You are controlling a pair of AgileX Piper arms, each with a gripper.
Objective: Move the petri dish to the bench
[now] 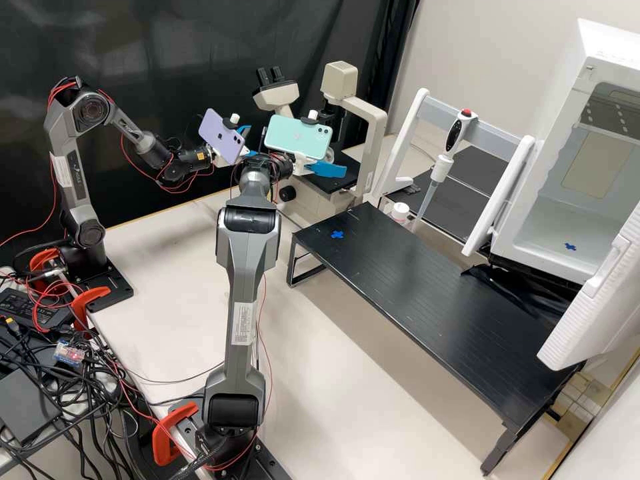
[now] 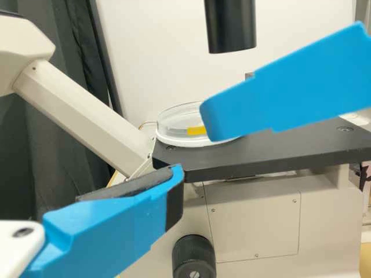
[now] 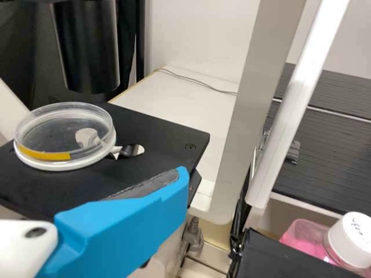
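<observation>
Left gripper: holding nothing; in the high view the left gripper (image 1: pixel 247 139) is hanging on the far side, fingers standing wide apart.
Right gripper: the right gripper (image 1: pixel 335 169) is pointing toward the microscope (image 1: pixel 375 127), nearer the camera; its jaws are standing open, holding nothing, and the pad (image 3: pixel 152 184) is lying bare.
Stray finger: in the left wrist view another blue finger (image 2: pixel 278 92) is crossing in front of the dish's edge; whose it is, I cannot tell.
Petri dish: the petri dish (image 3: pixel 64 136) is resting flat on the microscope's black stage (image 3: pixel 165 133), just beside a slot.
Dish's looks: round, shallow and clear, it is showing a white lower rim, a yellow strip along its side, and a pale patch through the lid.
Above the dish: a black cylinder (image 3: pixel 88 49) is hanging over the stage.
Black bench: the low black bench (image 1: pixel 413 287) is standing on the pale tabletop (image 1: pixel 327 373), a blue cross (image 1: pixel 337 235) marking one end.
Beyond: a pipette (image 1: pixel 443 163) is hanging from a white frame (image 1: pixel 402 137); a white cabinet (image 1: pixel 590 43) is standing open.
</observation>
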